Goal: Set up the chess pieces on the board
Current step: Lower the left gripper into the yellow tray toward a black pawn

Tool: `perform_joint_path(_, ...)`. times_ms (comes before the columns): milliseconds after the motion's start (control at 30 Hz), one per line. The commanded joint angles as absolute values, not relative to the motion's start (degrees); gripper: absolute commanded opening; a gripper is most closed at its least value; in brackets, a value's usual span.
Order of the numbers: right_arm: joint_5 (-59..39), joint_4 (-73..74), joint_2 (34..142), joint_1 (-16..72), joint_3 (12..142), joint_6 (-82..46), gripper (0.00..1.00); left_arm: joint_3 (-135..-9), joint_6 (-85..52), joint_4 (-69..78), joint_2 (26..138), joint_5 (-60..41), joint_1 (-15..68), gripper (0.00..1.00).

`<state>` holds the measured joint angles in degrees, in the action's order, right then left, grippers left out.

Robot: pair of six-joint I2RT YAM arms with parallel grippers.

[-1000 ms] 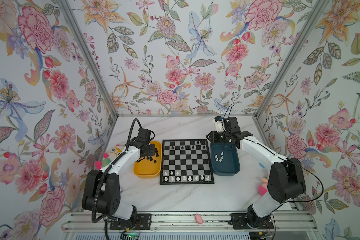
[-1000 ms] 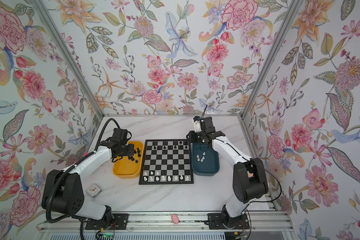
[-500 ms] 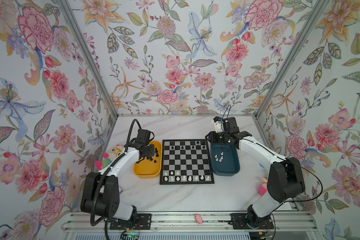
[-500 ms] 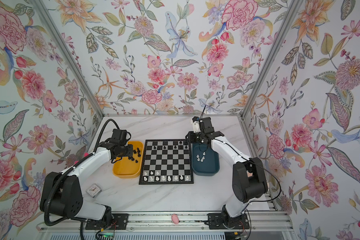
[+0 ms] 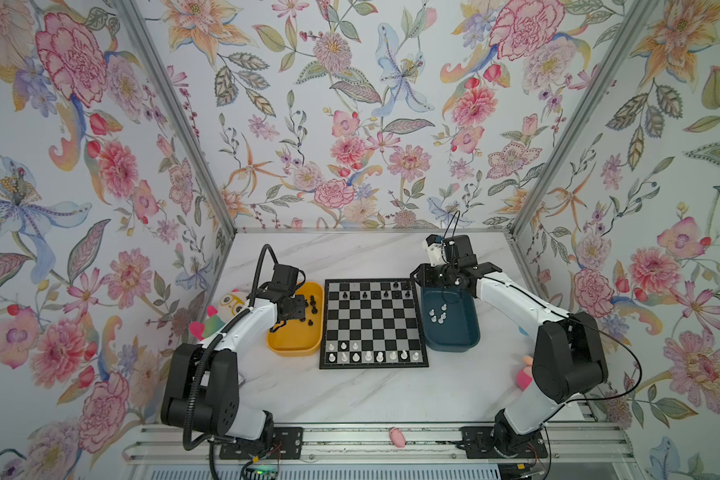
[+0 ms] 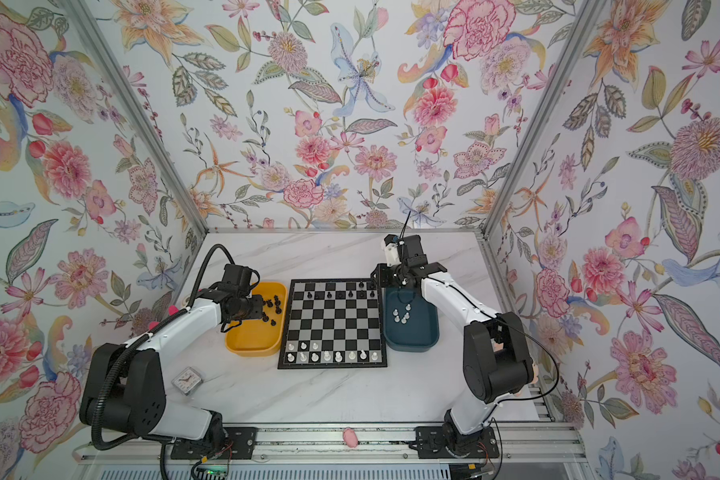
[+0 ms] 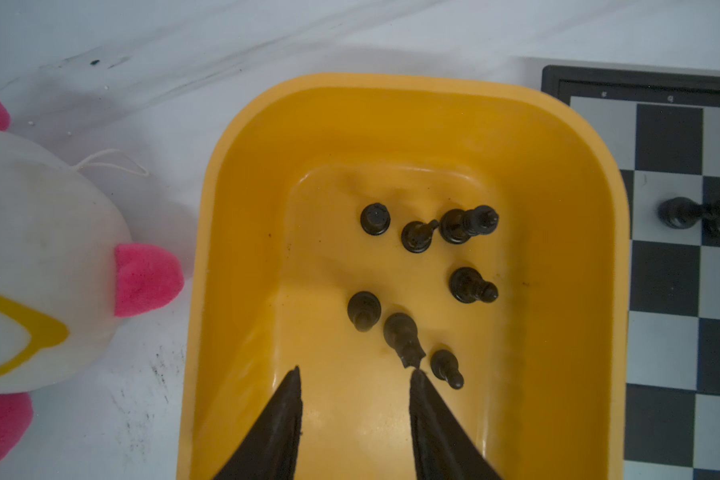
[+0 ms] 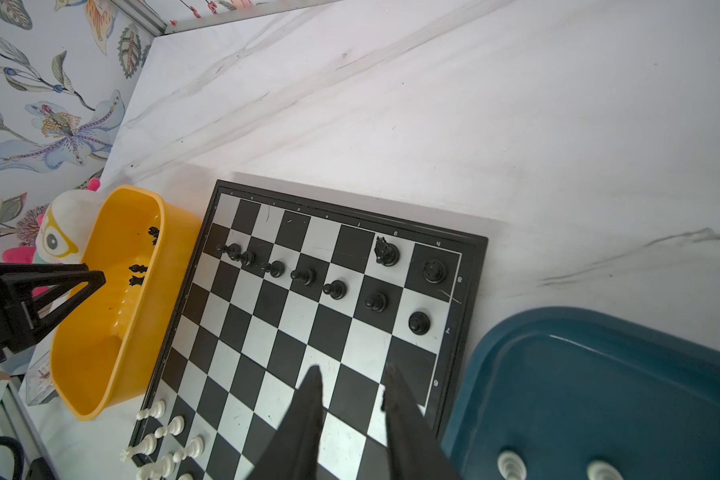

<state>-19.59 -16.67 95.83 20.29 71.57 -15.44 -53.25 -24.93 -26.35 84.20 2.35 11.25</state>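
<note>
7 black chess pieces lie in the yellow tray, hence left gripper over them, jaws apart; right gripper, narrowly apart, empty above the board.

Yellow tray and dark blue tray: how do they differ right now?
In both top views the yellow tray sits left of the board, the dark blue tray right of it. The yellow tray holds black pieces; the dark blue tray holds white pieces. The left gripper hangs open over the yellow tray; the right gripper is over the board, beside the dark blue tray. Both are shallow, round-cornered tubs.
</note>
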Motion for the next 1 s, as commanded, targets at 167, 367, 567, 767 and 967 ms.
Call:
perform_joint_path(167, -20.3, -16.5, 97.4, 21.0, 71.6, -15.9, 0.28, -53.5, -26.1, -22.4, 83.9, -3.2, 11.1, 0.40)
perform_joint_path(367, -20.2, -16.4, 97.4, 21.1, 71.3, -16.0, 0.27, -54.7, -25.5, -21.5, 85.5, -3.1, 13.2, 0.40)
perform_joint_path(567, -20.1, -16.4, 97.3, 21.0, 70.9, -15.9, 0.27, -57.0, -24.8, -20.8, 88.6, -3.4, 15.8, 0.39)
perform_joint_path(767, -19.9, -16.4, 97.2, 20.9, 70.4, -16.0, 0.27, -59.4, -24.4, -21.6, 93.3, -2.6, 17.6, 0.37)
perform_joint_path(967, -20.1, -16.3, 97.7, 20.7, 70.1, -16.0, 0.27, -60.0, -24.4, -22.2, 95.0, -2.4, 18.0, 0.35)
